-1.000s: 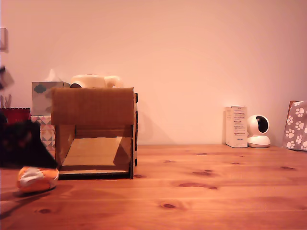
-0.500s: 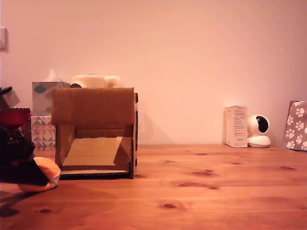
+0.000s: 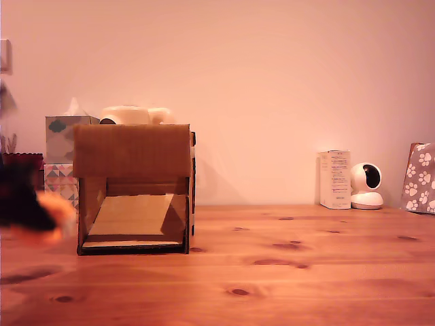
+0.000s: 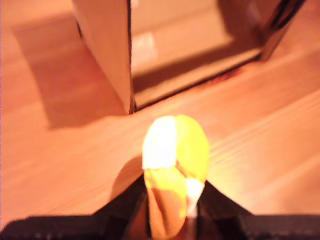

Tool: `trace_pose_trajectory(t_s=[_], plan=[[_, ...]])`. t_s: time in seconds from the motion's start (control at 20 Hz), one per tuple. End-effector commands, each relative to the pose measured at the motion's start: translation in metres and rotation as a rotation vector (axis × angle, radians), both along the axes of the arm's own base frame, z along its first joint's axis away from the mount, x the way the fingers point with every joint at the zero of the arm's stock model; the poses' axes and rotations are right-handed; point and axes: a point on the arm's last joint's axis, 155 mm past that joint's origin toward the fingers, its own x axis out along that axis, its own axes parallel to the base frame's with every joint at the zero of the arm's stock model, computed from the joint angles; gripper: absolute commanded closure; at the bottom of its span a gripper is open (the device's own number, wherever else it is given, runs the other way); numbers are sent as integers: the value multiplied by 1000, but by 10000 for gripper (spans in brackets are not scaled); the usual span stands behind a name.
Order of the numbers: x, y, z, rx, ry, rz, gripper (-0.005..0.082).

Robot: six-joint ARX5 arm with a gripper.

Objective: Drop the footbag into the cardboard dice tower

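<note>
Now the black gripper (image 4: 172, 200) pinches the orange-and-yellow stitched footbag (image 4: 175, 165), carrying it; next, up over the brown cardboard dice tower (image 3: 132, 187).

A plain, pale wall (image 3: 272, 81) fills the upper half of the exterior view, lit in a warm pinkish tone. Below it a knotty wooden table (image 3: 306, 272) spans the lower frame. At the left, patterned tissue boxes (image 3: 61, 163) are stacked against the wall, with a cream-coloured object (image 3: 132, 114) beside them. At the right stand a white carton (image 3: 334, 179), a small white camera (image 3: 367, 185) and a grey paw-print bag (image 3: 420, 178) at the frame's edge.
</note>
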Motion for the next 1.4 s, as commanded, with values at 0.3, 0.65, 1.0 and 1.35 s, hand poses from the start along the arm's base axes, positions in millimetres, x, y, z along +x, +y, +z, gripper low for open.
trace_pose_trajectory(t_s=[0.3,0.65,1.0,1.35], plan=[[-18,-10,98,-141,-244,-41,713],[-14,-34,187,-217,-503,-119,710],[43,-66,198,-197,-444,-157,709],[110,-85,182,-117,-307,-158,707]])
